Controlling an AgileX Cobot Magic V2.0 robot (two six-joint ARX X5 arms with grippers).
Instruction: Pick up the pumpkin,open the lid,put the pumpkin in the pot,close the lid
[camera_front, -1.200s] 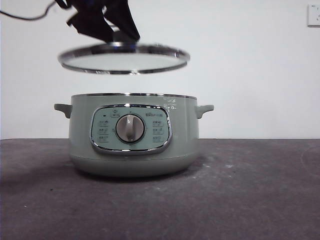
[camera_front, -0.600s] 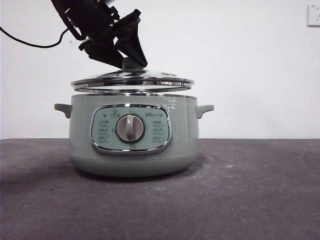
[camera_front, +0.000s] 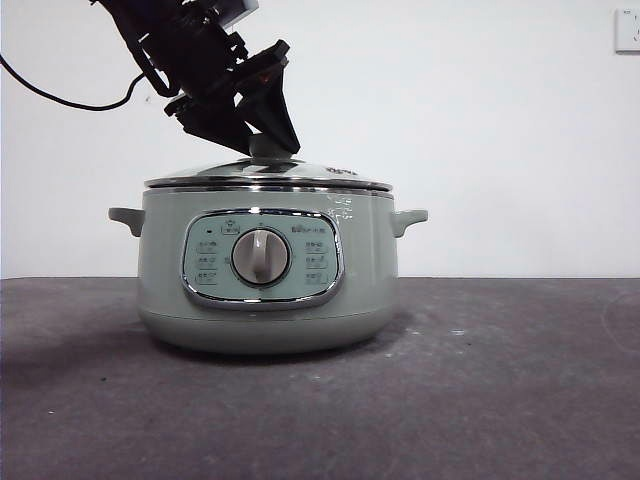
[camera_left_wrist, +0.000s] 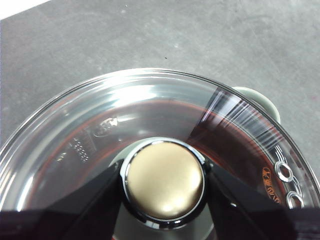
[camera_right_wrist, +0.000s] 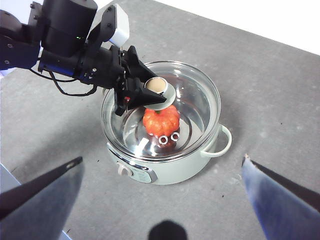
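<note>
The pale green pot stands on the grey table with the glass lid resting level on its rim. My left gripper comes down from the upper left and is shut on the lid's knob, one jaw on each side. In the right wrist view the orange pumpkin lies inside the pot, seen through the lid, with the left gripper on the knob. My right gripper hangs high above the pot, open and empty.
A black cable trails from the left arm at the upper left. A white wall stands behind the table, with a socket at the top right. The pot's side handles stick out on both sides.
The left gripper has lowered the lid from well above the pot down onto the pot's rim. The pot has not moved.
</note>
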